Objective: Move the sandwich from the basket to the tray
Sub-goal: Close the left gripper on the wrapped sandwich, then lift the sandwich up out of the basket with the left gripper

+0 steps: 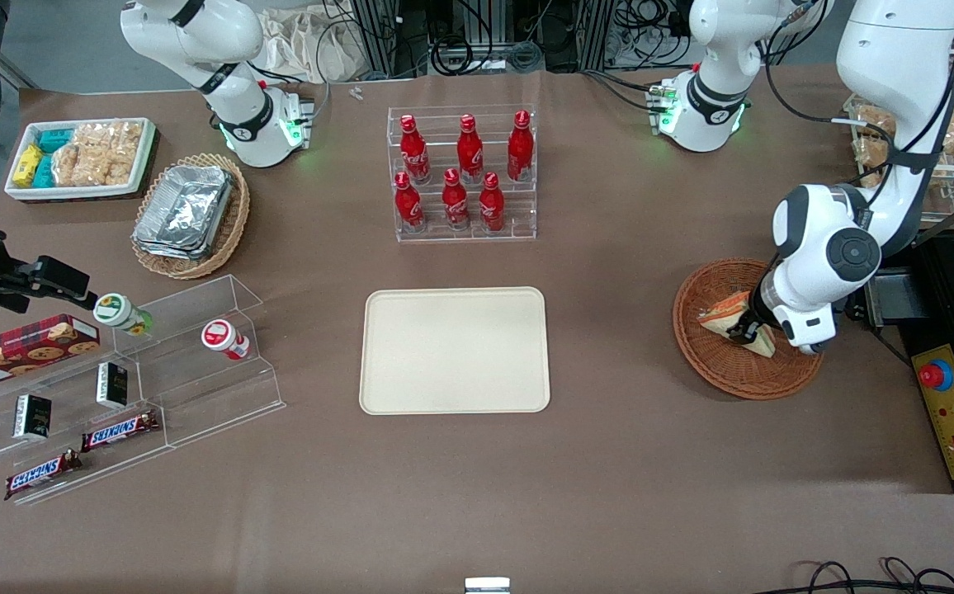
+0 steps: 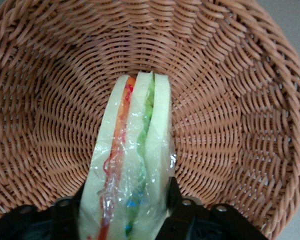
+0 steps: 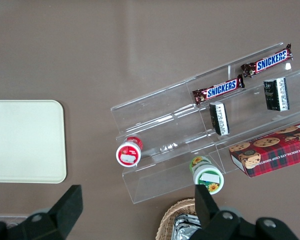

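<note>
The sandwich (image 1: 724, 318), a wrapped wedge of white bread with orange-red and green layers, is in the round reddish-brown wicker basket (image 1: 733, 381) toward the working arm's end of the table. My left gripper (image 1: 745, 332) reaches down into the basket. In the left wrist view its two black fingers (image 2: 172, 195) press against both bread faces of the sandwich (image 2: 132, 150), so the gripper (image 2: 125, 197) is shut on it, with the basket's weave (image 2: 230, 100) all around. The cream-beige tray (image 1: 454, 349) lies bare at the table's middle and also shows in the right wrist view (image 3: 25, 140).
A clear rack of red bottles (image 1: 465, 177) stands farther from the front camera than the tray. A black box with a red button (image 1: 937, 375) lies beside the basket. Toward the parked arm's end are a clear stepped stand with snacks (image 1: 126, 388) and a tan basket of foil containers (image 1: 192, 214).
</note>
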`<state>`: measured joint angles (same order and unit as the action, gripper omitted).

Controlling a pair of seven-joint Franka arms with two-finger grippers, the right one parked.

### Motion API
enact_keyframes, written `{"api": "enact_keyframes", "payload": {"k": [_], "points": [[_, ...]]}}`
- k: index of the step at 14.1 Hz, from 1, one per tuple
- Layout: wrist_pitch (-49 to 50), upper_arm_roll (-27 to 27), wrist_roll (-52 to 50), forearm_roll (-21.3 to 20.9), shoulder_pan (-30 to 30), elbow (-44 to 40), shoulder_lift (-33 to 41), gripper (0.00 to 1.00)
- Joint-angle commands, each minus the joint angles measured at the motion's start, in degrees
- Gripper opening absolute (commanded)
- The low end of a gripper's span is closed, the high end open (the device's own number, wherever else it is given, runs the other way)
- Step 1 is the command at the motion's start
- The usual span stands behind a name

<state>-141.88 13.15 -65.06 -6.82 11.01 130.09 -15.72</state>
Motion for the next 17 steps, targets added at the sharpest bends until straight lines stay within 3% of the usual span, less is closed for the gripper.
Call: {"api": "enact_keyframes", "payload": {"k": [1,3,5,8,10,11,13,17], "points": [[-1.3,0.2,-2.6,-1.3,-0.3,-0.4,0.7,0.0],[3.8,0.4,-1.9,-1.5,-1.1,-3.7,0.9,0.0],[18.3,0.7,-0.1,-4.2,-1.4,-11.8,1.5,0.0],[34.5,2.9,5.0,-4.2,-1.4,-25.8,1.2,0.0],[41.9,4.8,10.1,-2.9,-1.3,-34.3,1.0,0.0],[45.5,5.8,13.0,0.5,-1.3,-39.3,0.3,0.0],[49.4,8.3,21.0,4.4,-1.7,-46.7,-0.8,0.0],[48.6,13.8,25.5,4.7,-7.3,-47.8,-3.9,0.0]]}}
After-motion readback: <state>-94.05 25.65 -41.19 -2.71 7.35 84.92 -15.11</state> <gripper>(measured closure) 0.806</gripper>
